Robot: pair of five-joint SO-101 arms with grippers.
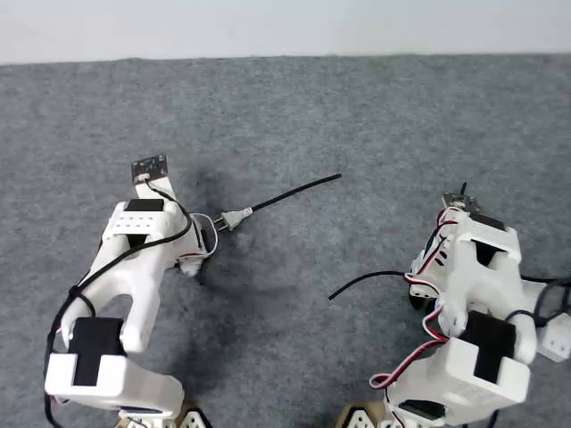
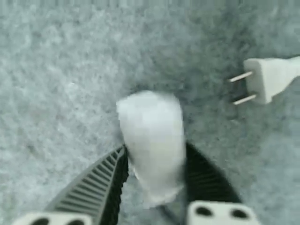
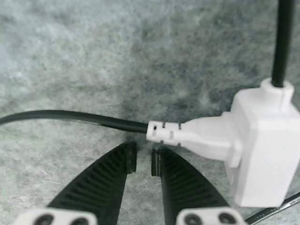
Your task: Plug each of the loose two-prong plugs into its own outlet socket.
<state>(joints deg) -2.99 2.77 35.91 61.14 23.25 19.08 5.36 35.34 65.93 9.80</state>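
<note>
My left gripper (image 2: 154,147) is closing on a white outlet socket block (image 2: 150,126), just above the grey carpet. A loose white two-prong plug (image 2: 269,79) lies beside it, its prongs pointing toward the block with a small gap between them. From above, this plug (image 1: 234,218) sits at the left gripper (image 1: 207,236) tip, its black cable (image 1: 294,192) trailing to the upper right. My right gripper (image 3: 144,161) is part open with nothing in it, just short of a second white plug (image 3: 187,133). That plug is seated in another white socket block (image 3: 265,154).
Grey carpet (image 1: 294,116) covers the table. A black cable (image 1: 366,278) curves out from under the right arm toward the middle. Both arm bodies stand at the near edge, left and right. Open carpet lies between and beyond them.
</note>
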